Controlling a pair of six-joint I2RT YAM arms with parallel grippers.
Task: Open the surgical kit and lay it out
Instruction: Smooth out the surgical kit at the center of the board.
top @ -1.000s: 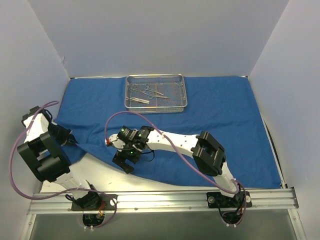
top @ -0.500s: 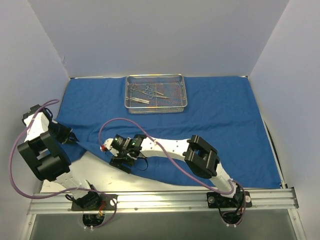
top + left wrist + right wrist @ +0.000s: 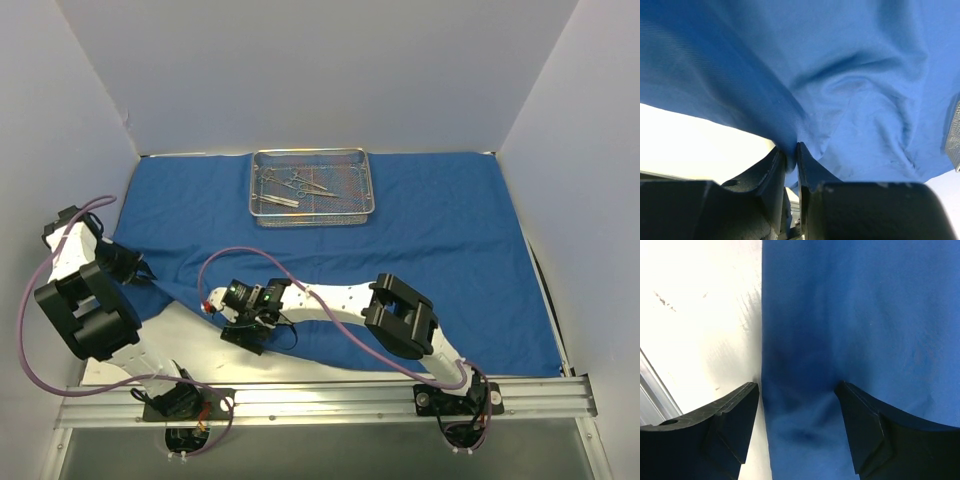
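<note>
Left arm [image 3: 85, 300] and right arm [image 3: 340, 298]: white links joined by boxy black joint housings. A lilac cable [image 3: 245, 251] loops along each arm from its black base [image 3: 180, 403] to the wrist behind the jaws. The right wrist carries a green indicator light [image 3: 240, 290] and a red connector [image 3: 207, 296] just behind the jaws. Fingers [image 3: 775, 170] of the left gripper [image 3: 791, 150] and right gripper [image 3: 797, 390] are matte black wedges, with pale chips on the edges behind the left jaws
</note>
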